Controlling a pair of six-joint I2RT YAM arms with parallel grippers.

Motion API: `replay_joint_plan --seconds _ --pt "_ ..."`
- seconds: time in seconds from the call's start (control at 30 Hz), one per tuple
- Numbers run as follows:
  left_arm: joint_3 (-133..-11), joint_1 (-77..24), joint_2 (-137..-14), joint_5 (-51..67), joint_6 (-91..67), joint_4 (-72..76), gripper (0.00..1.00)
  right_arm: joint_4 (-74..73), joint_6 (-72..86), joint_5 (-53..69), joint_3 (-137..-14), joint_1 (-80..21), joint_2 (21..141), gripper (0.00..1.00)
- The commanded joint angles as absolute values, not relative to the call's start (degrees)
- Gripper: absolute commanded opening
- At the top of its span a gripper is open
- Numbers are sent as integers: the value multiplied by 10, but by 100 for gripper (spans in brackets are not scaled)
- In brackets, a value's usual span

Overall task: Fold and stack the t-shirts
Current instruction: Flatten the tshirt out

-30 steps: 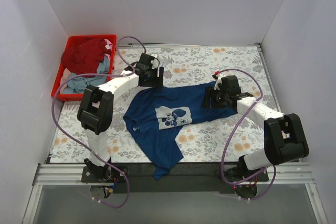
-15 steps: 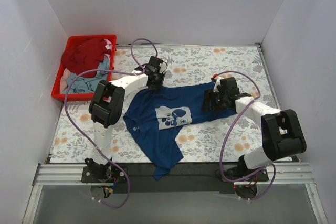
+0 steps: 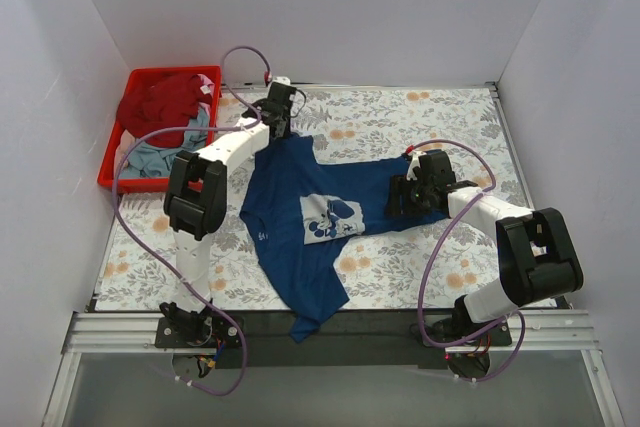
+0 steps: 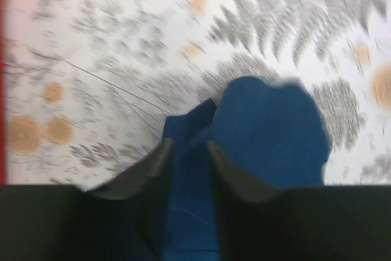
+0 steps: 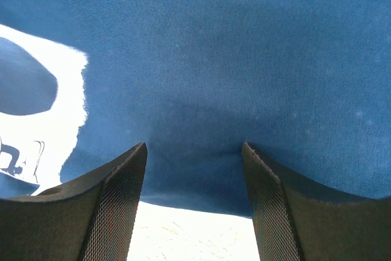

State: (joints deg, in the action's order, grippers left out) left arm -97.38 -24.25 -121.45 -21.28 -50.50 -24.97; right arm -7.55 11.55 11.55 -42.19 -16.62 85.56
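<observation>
The navy blue t-shirt (image 3: 310, 217) with its pale mouse print (image 3: 332, 218) lies spread across the floral tablecloth, its hem hanging over the near edge. My left gripper (image 3: 279, 128) is opening, letting go of the shirt's far corner (image 4: 269, 132), which is lifted and stretched toward the far left. My right gripper (image 3: 405, 197) is open, its fingers (image 5: 116, 206) resting on the shirt's right part (image 5: 201, 77), just over its edge. The dark red t-shirt (image 3: 165, 99) and the pale grey-blue t-shirt (image 3: 165, 152) lie crumpled in the red crate.
The red plastic crate (image 3: 112, 162) stands at the far left, on the tablecloth (image 3: 420, 117). White walls close in the left, far and right sides. Purple cables loop above both arms.
My left gripper has pulled the shirt's far corner up and toward the back left, stretching the shirt longer. My right gripper has stayed nearly in place on the shirt.
</observation>
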Motion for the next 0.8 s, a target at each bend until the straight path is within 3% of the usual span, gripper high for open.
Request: replay_joint_plan --seconds 0.0,0.03,0.07,0.17,0.3,0.4,0.5,0.77 --pt "-1016 -208 -1227 -286 -539 -245 34 -69 107 107 -417 -169 845 70" --pt "-1027 -202 -1231 -287 -541 -248 49 -69 106 109 -417 -169 842 70" --pt "-1030 -200 -1231 -289 -547 -256 55 -69 105 109 -418 -169 837 70" --pt "-1011 -198 -1203 -277 -563 -257 68 -69 105 103 -425 -169 827 70" --pt "-950 -199 -1151 -219 -586 -257 66 -71 100 59 -452 -164 818 70" --pt "-880 -206 -1108 -160 -608 -257 56 -71 98 55 -476 -140 828 70" --pt "-805 -215 -1079 -114 -628 -257 52 -70 108 64 -511 -114 852 69" --pt "-665 -230 -1009 -53 -649 -263 51 -71 127 76 -546 -78 932 69"
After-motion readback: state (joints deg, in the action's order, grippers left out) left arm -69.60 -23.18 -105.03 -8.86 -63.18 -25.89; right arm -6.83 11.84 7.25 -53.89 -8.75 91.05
